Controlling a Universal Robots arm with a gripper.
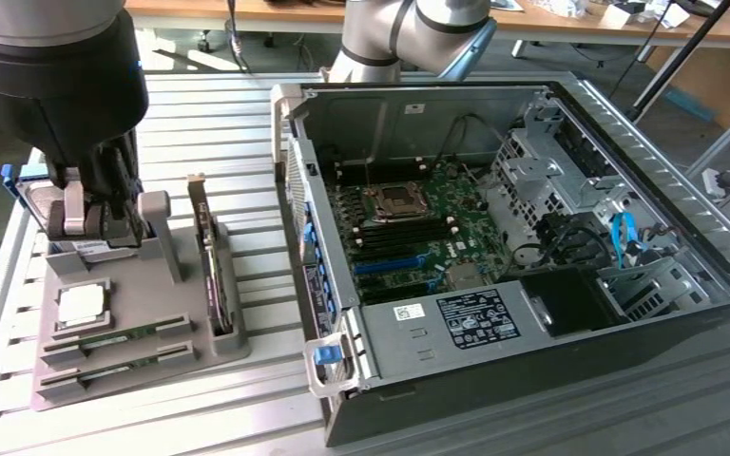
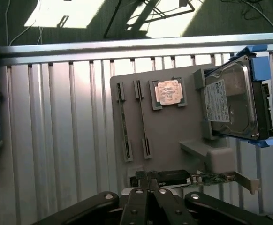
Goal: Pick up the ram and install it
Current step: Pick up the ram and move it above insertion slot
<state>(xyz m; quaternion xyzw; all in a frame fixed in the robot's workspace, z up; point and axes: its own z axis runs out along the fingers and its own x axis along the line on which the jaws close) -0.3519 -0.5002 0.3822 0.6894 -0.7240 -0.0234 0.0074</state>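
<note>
So, ram [image 1: 118,334]: sitting in a slot of the gray holder [image 1: 152,293], twin stick [image 1: 118,366] just beside it
gripper [image 1: 96,233]: pinched shut on nothing, hanging over the holder near the hard drive [image 2: 230,101]
PC case [image 1: 492,237]: open, beside the holder

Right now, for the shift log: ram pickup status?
Hand shut, empty, above grey plastic holder tray, by silver boxy hard drive. Both thin green ram sticks in tray slots. Nothing lying over them.
</note>
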